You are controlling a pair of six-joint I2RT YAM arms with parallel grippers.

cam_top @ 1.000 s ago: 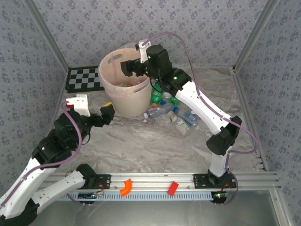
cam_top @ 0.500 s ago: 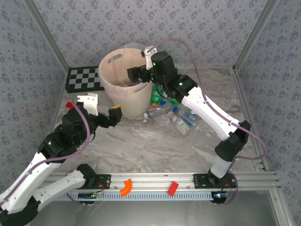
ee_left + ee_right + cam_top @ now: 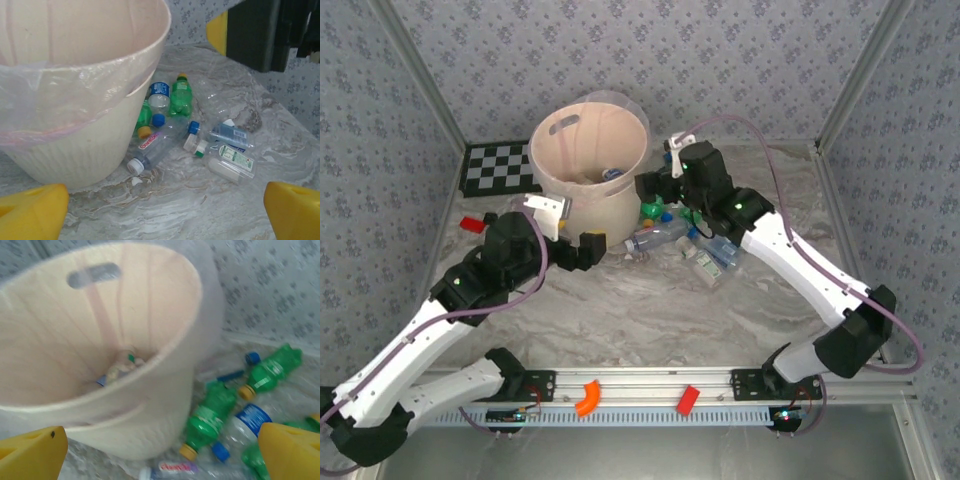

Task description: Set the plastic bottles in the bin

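Right tool (image 3: 650, 187) and left tool (image 3: 582, 250) both gape wide, empty. Plastic bottles (image 3: 672, 232) lie on the counter (image 3: 650, 300) beside the bin (image 3: 605, 215); probably best to pinch one across its middle.

Checkerboard (image 3: 500, 168), orange block (image 3: 587, 397), seemingly red block (image 3: 688, 400)

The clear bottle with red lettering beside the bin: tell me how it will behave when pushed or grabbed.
The clear bottle lies on its side, so a sideways push would probably roll it. It looks empty and thin-walled, so likely light and apt to dent when squeezed. The bin close beside it may stop a roll that way.
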